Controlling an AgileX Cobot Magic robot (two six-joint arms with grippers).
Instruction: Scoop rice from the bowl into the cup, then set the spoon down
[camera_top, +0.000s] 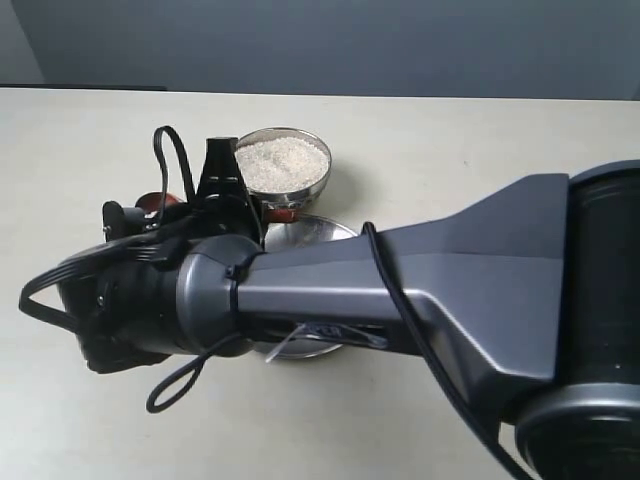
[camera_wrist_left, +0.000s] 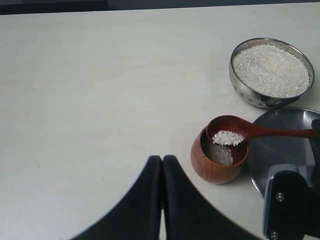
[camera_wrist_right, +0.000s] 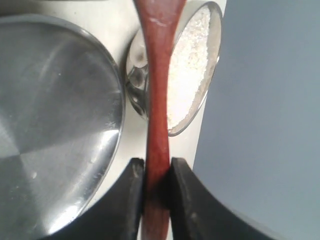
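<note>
In the left wrist view the wooden spoon (camera_wrist_left: 260, 132) reaches across the steel plate, and its head holds a small heap of rice (camera_wrist_left: 227, 137) over the mouth of the brown wooden cup (camera_wrist_left: 215, 170). More grains lie inside the cup. The steel bowl (camera_wrist_left: 250, 96), full of rice (camera_wrist_left: 270, 70), stands beyond the cup. My right gripper (camera_wrist_right: 157, 162) is shut on the spoon's handle (camera_wrist_right: 159, 100). My left gripper (camera_wrist_left: 162, 159) is shut on nothing, above bare table beside the cup. In the exterior view a dark arm (camera_top: 400, 290) hides the cup.
A wide flat steel plate (camera_wrist_left: 285, 155) lies next to the cup, below the spoon handle; it also shows as the plate (camera_top: 320, 232) in front of the bowl (camera_top: 325, 178). Pale bare tabletop (camera_wrist_left: 90, 100) stretches away from the cup on its other side.
</note>
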